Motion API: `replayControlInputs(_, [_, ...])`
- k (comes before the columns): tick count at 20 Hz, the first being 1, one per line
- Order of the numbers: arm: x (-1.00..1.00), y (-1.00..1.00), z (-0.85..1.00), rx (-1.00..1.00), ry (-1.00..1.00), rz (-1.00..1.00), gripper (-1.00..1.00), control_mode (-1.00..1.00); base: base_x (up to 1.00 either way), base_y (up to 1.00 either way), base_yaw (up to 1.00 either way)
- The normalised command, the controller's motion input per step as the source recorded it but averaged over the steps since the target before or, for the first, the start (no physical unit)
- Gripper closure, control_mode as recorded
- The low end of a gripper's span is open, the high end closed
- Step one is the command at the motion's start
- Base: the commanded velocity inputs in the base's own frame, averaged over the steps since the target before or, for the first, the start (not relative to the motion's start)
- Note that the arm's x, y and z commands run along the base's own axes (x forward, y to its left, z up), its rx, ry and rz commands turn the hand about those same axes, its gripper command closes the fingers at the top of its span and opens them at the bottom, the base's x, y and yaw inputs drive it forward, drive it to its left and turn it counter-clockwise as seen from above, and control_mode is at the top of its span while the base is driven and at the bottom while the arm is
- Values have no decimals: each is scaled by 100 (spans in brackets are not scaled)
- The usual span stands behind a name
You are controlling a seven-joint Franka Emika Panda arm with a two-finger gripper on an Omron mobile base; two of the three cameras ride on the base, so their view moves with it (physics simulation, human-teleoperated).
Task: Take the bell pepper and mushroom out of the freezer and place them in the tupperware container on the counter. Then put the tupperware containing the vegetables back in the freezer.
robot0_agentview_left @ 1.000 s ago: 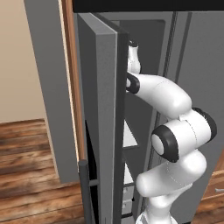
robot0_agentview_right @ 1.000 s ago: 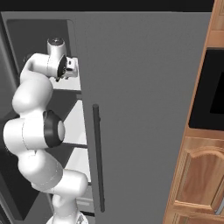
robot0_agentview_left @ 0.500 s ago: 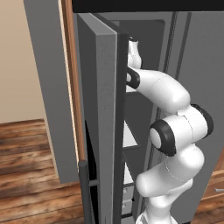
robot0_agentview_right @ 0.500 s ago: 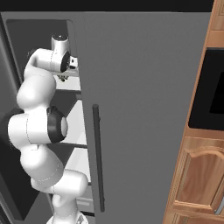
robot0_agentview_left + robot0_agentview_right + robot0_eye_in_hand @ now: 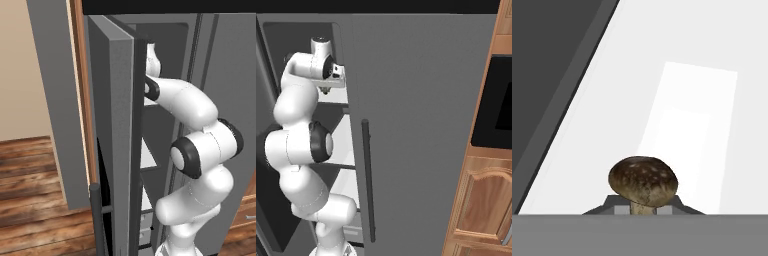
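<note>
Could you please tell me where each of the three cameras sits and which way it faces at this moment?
Left base view: behind the arm to its left, looking forward past the open freezer door edge; the white arm rises at lower right.
Right base view: behind the arm to its right, facing the fridge front; the arm rises at lower left.
Hand view: on the hand, looking along the gripper at the mushroom on a white shelf; fingers at the bottom.
Both base views share the arm reaching into the freezer.

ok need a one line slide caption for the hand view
Gripper shut on the stem of a brown mushroom over a white freezer shelf.
</note>
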Motion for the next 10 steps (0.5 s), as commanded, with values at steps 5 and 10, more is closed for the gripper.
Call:
replayControlInputs(5, [-62, 0, -5, 0, -11, 0, 100, -100, 0, 0, 0])
replayControlInputs(10, [-61, 0, 0, 0, -23, 0, 100, -100, 0, 0, 0])
